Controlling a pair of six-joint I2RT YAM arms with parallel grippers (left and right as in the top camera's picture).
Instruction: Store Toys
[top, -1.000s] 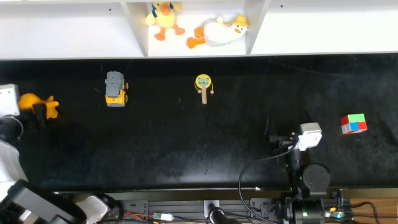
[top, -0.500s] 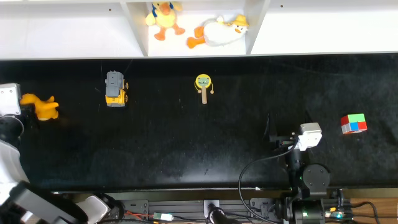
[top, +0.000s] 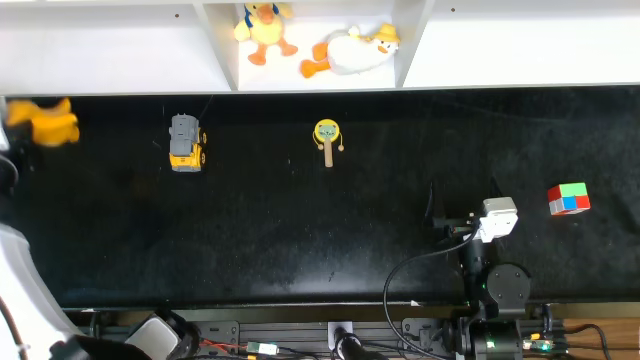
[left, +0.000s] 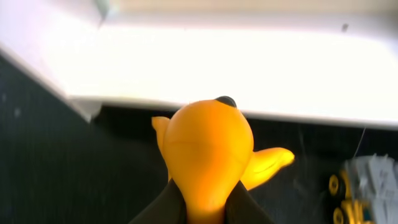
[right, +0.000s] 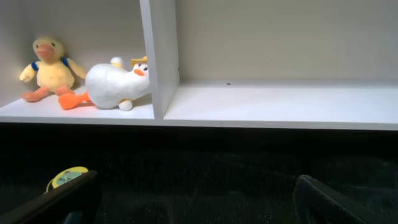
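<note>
An orange rubber-duck-like toy (left: 208, 146) is pinched between the dark fingers of my left gripper (left: 202, 208), which is shut on it. In the top view the orange toy (top: 40, 120) hangs at the far left, near the front edge of the white shelf (top: 110, 60). On the black table lie a grey-and-yellow toy truck (top: 185, 142), a yellow rattle drum (top: 327, 135) and a coloured cube (top: 568, 198). My right gripper (right: 193, 208) stands open over the table at the right, facing the shelf, with nothing between its fingers.
The shelf's middle compartment holds a yellow duck plush (top: 265, 25) and a white goose plush (top: 350, 50). A vertical divider (right: 158, 59) separates it from the bare right compartment (right: 280, 99). The toy truck (left: 364, 190) lies near the held toy.
My left gripper has risen with the orange toy and carried it from the table's left side toward the shelf. The right arm has not moved.
</note>
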